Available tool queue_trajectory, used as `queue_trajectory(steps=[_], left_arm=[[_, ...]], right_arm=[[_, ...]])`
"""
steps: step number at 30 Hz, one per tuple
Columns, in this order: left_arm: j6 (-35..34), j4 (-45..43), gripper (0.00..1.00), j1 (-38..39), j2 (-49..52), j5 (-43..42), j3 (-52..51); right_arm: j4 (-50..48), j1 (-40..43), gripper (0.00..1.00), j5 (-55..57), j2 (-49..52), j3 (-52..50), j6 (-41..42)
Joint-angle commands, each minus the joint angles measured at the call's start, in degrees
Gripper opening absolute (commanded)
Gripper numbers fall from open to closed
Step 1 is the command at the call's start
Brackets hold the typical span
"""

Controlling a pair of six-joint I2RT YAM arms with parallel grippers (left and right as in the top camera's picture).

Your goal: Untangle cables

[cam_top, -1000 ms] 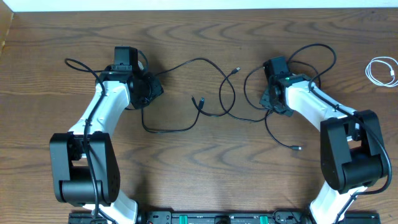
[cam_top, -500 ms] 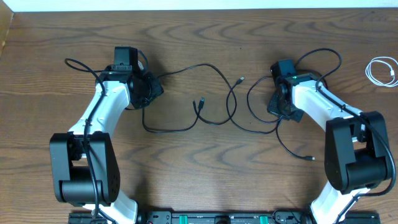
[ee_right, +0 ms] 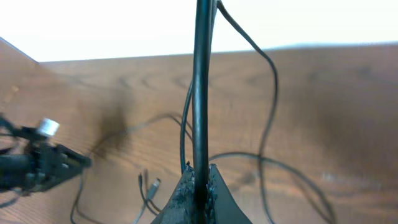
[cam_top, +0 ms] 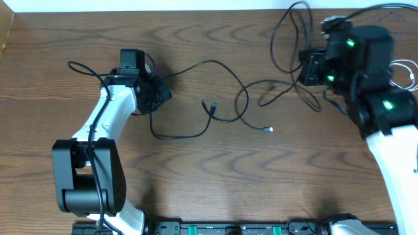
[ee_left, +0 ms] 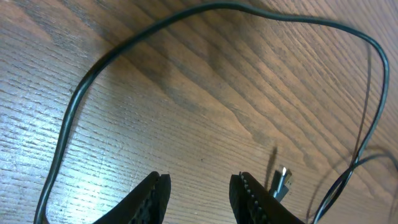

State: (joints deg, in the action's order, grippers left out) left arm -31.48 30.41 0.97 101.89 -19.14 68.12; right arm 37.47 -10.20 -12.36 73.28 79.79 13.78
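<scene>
Right wrist, black cable (ee_right: pixel 201 93) pinched in claw (ee_right: pixel 199 186)

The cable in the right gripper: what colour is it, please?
Black; the right wrist view shows the cable best, pinched in the right gripper.

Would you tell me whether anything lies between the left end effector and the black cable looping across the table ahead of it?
Nothing visible does. In the left wrist view, only bare wooden table separates the left end effector from the black cable loop ahead.
</scene>
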Motion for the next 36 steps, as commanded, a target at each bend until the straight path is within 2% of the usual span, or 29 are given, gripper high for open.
queue_trajectory(steps=[1,6,11,15,19,20,27,36], left_arm=[[-0.1,0.1,0.37,0.1,0.3,0.8,0.6],[-0.1,0.1,0.37,0.1,0.3,0.8,0.6],[-0.1,0.1,0.37,0.1,0.3,0.8,0.6],[-0.1,0.1,0.37,0.1,0.3,0.8,0.6],[-0.1,0.1,0.37,0.1,0.3,0.8,0.6],[-0.1,0.1,0.37,0.1,0.3,0.8,0.6],[-0.1,0.1,0.37,0.1,0.3,0.8,0.6],[-0.1,0.1,0.37,0.1,0.3,0.8,0.6]], right_arm=[[-1.6,0.1,0.01,1.7,-2.8,0.2,-4.8],[-1.7,0.1,0.01,4.1,-4.4,0.2,-4.8],[1.8,0.0,0.01,3.0,-1.9,0.1,-2.8],[7.1,0.0,0.01,2.2,2.4,0.1,-10.1],[9.9,-0.1,0.01,10.6,4.7,0.1,-10.8],[10.1,-0.7,0.01,10.4,5.1,0.1,-13.0],[13.0,-10.1,0.01,10.8,11.7,0.1,-25.4],[18.8,-14.6,0.01,11.0,22.9,0.1,-28.2]])
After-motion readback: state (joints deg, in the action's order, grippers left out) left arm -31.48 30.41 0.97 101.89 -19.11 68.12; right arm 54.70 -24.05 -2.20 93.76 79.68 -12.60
